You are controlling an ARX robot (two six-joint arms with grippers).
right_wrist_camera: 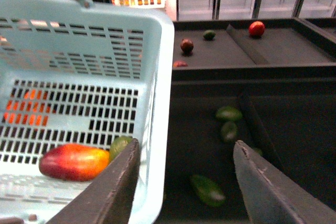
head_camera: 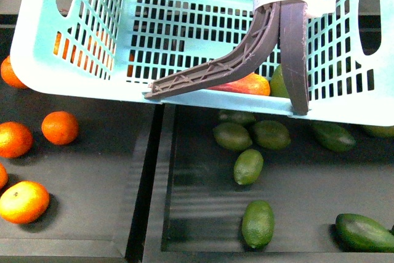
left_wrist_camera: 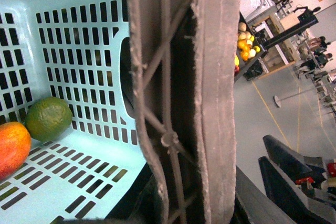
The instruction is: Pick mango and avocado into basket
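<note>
Handles (left_wrist_camera: 184,98) close up, filling the left wrist view; left gripper unseen, grip impossible to tell. Mango (right_wrist_camera: 73,162) and avocado (right_wrist_camera: 119,145) side by side on basket (right_wrist_camera: 157,77) floor, avocado partly behind a finger (right_wrist_camera: 110,187) of right gripper (right_wrist_camera: 186,145), spread wide, empty.

The basket (head_camera: 74,60) hangs tilted over the back of the table (head_camera: 92,183), and its handles (head_camera: 289,41) cross in front of its near wall. Inside, on the floor, the mango (head_camera: 249,84) lies by that near wall, the avocado (head_camera: 278,83) just beside it on the right. Down below, oranges (head_camera: 60,127) sit on the table's left part and loose oval fruits (head_camera: 257,223) on its right part, with a divider (head_camera: 151,170) between them
</note>
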